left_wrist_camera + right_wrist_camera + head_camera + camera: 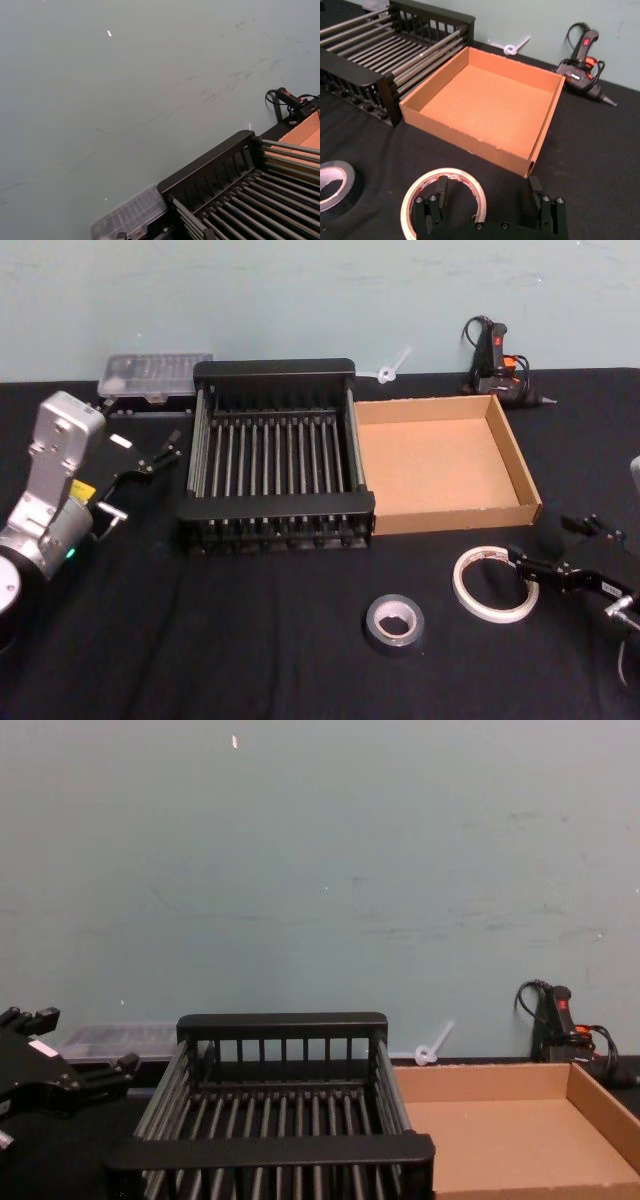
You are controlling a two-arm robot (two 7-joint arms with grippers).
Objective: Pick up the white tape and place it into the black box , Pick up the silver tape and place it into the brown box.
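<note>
The white tape [493, 584] is lying flat on the black table [250, 640], its hole facing straight up, so it has no long axis along the tabletop; red markings are showing on its inner ring. In the head view it is sitting at about four o'clock from the table's middle, just in front of the brown box [515, 465]. The right gripper [552, 549] is reaching in from three o'clock with its fingers spread wide: in the right wrist view one finger [440, 192] is standing inside the ring over the hole, and the other finger [536, 192] is well outside the roll.

The silver tape [395, 624] is lying flat too, hole up, at about eight o'clock from the white roll and near it, apart from it. The brown box is sitting open at twelve o'clock from the white tape, touching the black box [275, 370] on its nine o'clock side.

The left gripper [160, 455] is hovering at nine o'clock of the black box, fingers parted and holding nothing. A glue gun [497, 365] is lying behind the brown box.
</note>
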